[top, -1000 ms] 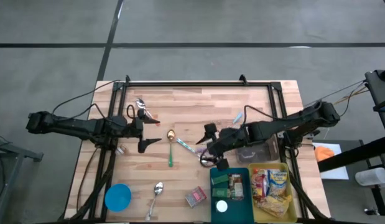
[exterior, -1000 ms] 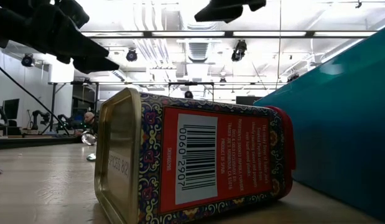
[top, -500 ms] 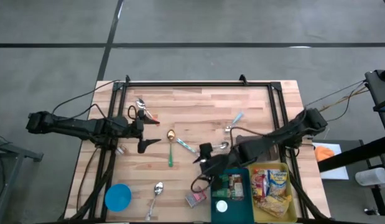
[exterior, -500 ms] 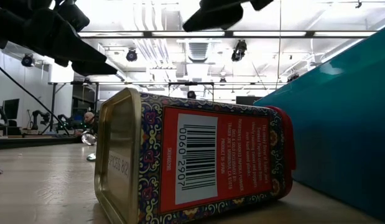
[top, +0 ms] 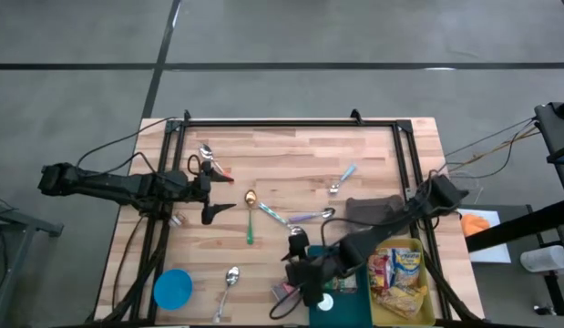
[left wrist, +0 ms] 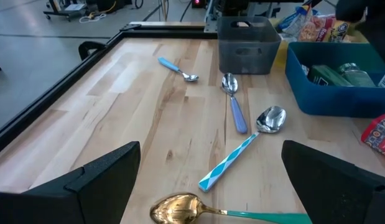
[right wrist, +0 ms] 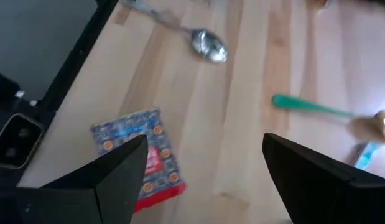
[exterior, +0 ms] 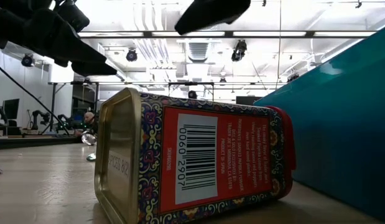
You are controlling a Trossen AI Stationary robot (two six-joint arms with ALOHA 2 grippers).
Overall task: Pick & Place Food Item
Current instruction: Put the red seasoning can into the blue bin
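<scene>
The food item is a red and blue patterned tin (right wrist: 139, 158) with a barcode label. It lies on its side on the wooden table near the front edge (exterior: 192, 155), just left of the teal bin (exterior: 341, 112). In the high view my right gripper half covers the tin (top: 283, 292). My right gripper (right wrist: 204, 140) hovers open above the tin, slanting down, and one finger (exterior: 211, 12) shows overhead in the low view. My left gripper (top: 222, 191) waits open at the table's left, above bare wood (left wrist: 211, 149).
Several spoons lie mid-table, among them a gold one with a green handle (top: 250, 214) and a silver one (top: 230, 278). A grey bin (top: 373, 214) stands at the right, and a yellow bin of snack packets (top: 427, 292) beside the teal bin. A blue round lid (top: 172, 289) lies front left.
My right gripper has swung from mid-table toward the near edge and leftward, sinking and turning, and now stands over the tin. It has stayed open. The grey bin, covered by that arm before, now shows. The tin has not moved.
</scene>
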